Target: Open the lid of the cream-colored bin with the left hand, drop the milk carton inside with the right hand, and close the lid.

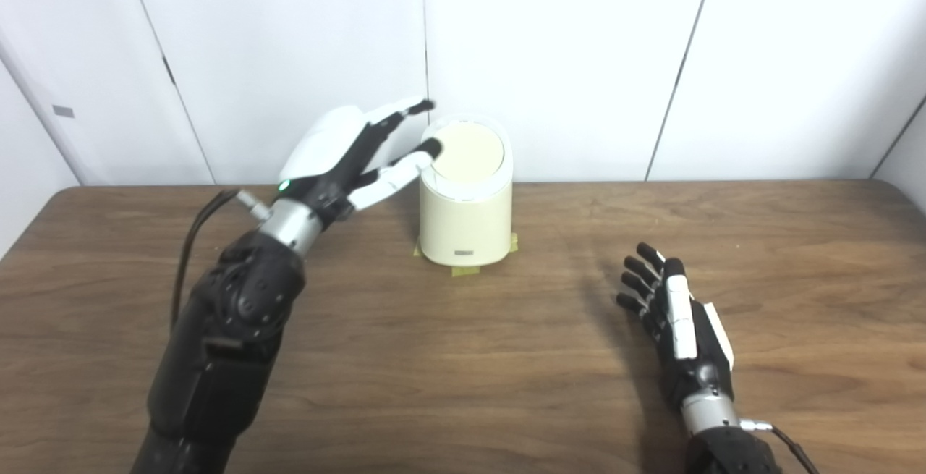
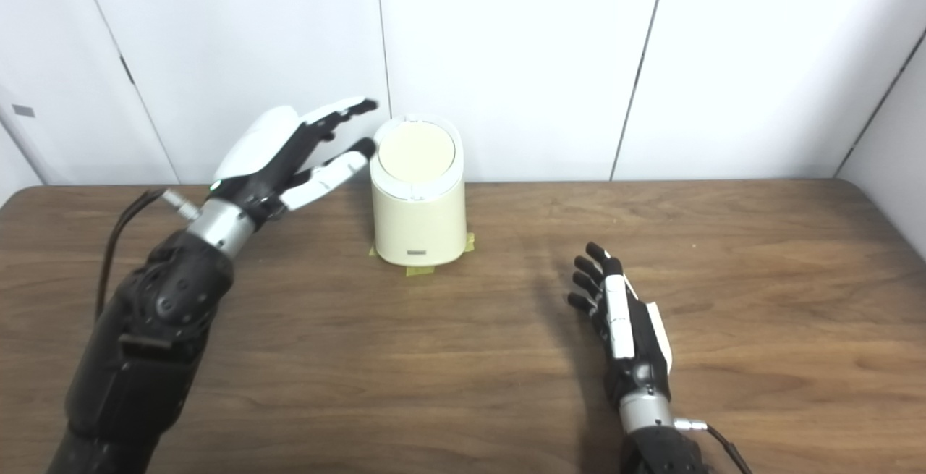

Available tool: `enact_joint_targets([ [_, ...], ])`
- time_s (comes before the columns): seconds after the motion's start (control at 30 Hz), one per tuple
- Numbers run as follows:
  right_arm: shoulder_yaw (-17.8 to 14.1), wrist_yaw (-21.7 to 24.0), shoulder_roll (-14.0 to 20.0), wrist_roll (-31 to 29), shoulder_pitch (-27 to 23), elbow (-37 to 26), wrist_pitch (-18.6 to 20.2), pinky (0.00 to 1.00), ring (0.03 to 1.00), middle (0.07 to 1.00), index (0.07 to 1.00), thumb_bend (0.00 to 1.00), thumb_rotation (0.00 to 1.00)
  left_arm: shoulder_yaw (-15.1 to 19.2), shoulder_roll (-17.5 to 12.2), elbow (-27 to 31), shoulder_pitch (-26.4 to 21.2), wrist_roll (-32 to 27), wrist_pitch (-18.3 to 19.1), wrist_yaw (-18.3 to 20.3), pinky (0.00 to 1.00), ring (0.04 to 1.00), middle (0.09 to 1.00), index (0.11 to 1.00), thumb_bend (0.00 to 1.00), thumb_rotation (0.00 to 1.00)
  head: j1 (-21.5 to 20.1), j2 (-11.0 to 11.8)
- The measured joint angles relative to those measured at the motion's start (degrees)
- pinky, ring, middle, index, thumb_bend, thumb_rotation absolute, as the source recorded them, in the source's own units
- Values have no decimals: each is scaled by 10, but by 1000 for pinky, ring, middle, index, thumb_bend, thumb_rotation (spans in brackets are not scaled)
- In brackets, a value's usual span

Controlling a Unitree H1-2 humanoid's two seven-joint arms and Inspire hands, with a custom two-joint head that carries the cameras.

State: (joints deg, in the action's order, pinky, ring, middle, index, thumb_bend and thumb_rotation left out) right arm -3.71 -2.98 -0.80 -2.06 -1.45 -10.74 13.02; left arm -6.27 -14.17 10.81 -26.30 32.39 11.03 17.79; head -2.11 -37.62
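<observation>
Against white wall panels [image 1: 564,61], wooden worktop [image 1: 463,358] bearing cream bin [image 1: 466,221] (lid [image 1: 469,152] shut); left hand [image 1: 347,152] spread beside it, right hand [image 1: 676,315] spread, empty.

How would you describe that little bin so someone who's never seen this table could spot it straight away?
Look at the wooden table, then to its far edge by the white wall. There stands the cream-colored bin, a small rounded tub on bits of yellow tape, its round lid shut. It is the only container on the table, and the left robot hand hovers at its rim.
</observation>
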Motion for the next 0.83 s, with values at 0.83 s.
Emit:
enact_joint_targets([
  [0.83,9,2,14,-7,-32,-54,64,919,967,955,942,612,1000,108,100,42,238,-252,36,-91,953,962,969,978,433,1000,-17,-8],
])
